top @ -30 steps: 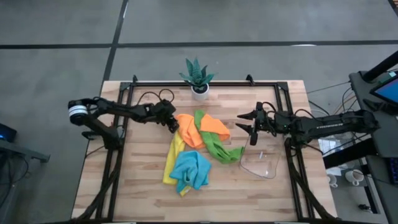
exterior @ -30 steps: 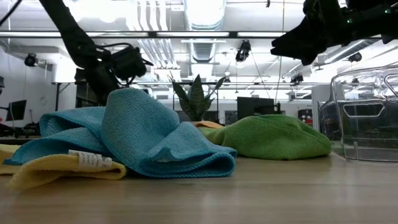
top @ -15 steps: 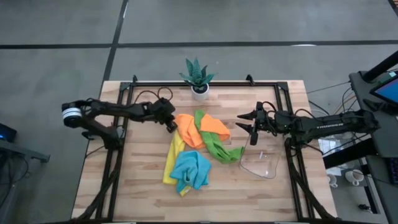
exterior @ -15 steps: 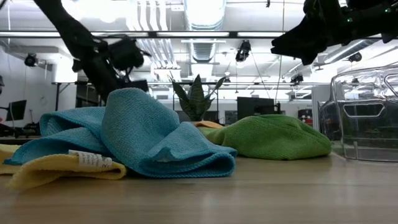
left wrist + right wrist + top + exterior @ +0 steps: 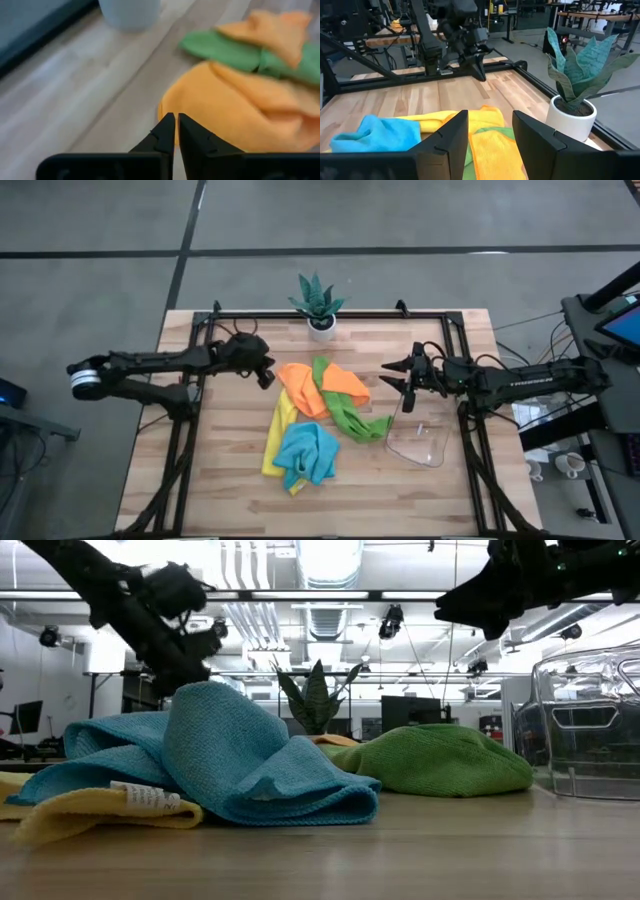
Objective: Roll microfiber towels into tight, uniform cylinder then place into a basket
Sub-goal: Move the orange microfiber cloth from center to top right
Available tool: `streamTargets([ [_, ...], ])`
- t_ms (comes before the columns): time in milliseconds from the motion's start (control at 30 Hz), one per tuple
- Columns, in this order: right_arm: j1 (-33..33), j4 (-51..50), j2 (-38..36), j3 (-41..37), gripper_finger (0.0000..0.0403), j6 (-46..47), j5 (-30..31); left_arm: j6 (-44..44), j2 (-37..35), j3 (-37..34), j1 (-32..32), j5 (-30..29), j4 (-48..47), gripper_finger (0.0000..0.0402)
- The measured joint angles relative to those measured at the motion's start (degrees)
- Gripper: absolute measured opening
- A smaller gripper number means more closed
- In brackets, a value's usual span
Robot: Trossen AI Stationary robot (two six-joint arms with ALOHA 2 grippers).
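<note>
Orange towel (image 5: 303,388) now clear of the withdrawn left tool (image 5: 266,377), pinched shut, empty; right tool (image 5: 404,381) parted, empty.

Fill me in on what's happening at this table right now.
Nothing is rolled yet. The orange, green, yellow and light blue towels lie in a loose heap mid-table, and the clear basket beside them looks empty. The left end effector sits shut, with no cloth visible between its fingers, at the orange towel's edge. The right end effector hovers open above the table near the basket, holding nothing. A potted plant stands at the far edge.
</note>
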Motion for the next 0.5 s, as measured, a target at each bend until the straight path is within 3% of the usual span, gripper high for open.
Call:
streamTargets([
  [333,0.0,0.04,1.32,0.18,0.0144,-0.14,-0.01,-0.84,16.53,1.38,0.0,1.54,5.36,0.0137],
  [500,0.0,0.01,2.32,0.28,0.0145,-0.71,-0.01,-0.32,21.93,3.43,0.06,1.67,5.91,0.0173],
])
